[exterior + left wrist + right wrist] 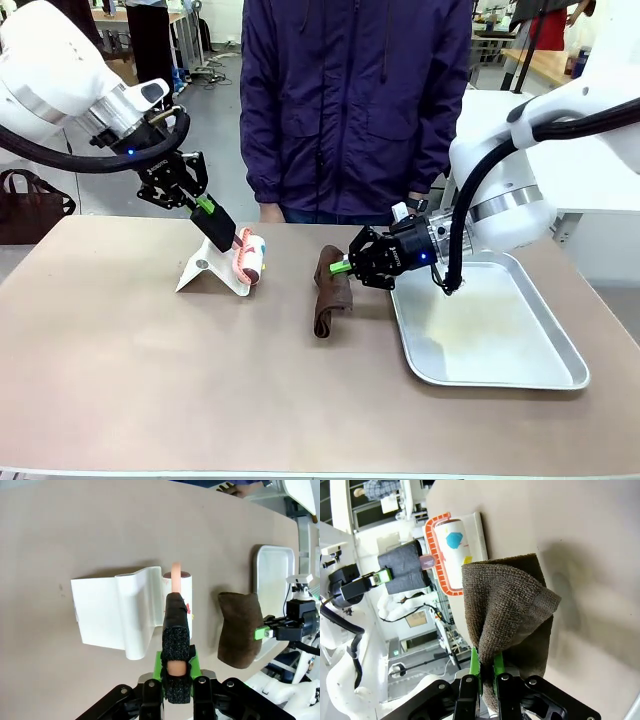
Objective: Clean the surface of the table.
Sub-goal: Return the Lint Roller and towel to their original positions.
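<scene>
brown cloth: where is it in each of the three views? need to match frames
Front view: the brown cloth lies mid-table, pinched by the right gripper, left of the silver tray.
Left wrist view: right of centre, beside the tray's rim.
Right wrist view: centre foreground, bunched up from the closed fingers.
Shared landmark: the lint roller in its white holder.

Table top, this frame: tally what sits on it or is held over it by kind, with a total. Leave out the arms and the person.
Brown cloth, pinched in the right gripper's jaws: 1
Lint roller, handle clamped by the left gripper: 1
White roller stand: 1
Silver metal tray: 1
Total: 4
</scene>
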Tool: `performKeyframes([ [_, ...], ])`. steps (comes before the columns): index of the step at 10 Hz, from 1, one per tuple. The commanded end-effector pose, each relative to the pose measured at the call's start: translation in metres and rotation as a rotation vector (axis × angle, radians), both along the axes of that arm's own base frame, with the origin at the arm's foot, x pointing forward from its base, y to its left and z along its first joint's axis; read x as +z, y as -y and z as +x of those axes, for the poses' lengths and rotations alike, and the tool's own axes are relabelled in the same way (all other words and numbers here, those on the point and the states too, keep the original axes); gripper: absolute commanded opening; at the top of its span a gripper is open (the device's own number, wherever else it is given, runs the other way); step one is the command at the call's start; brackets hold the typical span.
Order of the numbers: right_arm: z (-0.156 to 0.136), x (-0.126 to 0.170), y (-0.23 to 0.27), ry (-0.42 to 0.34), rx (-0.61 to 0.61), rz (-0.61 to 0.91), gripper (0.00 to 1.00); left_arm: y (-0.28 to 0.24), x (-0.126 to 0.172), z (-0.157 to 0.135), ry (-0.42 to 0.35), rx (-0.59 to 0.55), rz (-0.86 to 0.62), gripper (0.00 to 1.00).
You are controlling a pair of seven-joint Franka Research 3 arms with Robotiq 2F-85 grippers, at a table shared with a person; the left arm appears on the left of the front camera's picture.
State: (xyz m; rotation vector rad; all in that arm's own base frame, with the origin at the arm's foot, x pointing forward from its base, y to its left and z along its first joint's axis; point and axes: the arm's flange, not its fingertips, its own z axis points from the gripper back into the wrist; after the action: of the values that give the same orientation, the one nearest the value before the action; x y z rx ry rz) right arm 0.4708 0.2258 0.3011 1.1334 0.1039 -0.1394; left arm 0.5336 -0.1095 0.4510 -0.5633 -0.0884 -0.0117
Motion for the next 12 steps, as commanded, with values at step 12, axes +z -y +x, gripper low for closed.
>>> performKeyframes([
  [12, 0.004, -0.003, -0.004, -0.019, -0.024, 0.043, 0.11, -0.015, -0.028, 0.007, -0.022, 0.031, 0.021, 0.22],
])
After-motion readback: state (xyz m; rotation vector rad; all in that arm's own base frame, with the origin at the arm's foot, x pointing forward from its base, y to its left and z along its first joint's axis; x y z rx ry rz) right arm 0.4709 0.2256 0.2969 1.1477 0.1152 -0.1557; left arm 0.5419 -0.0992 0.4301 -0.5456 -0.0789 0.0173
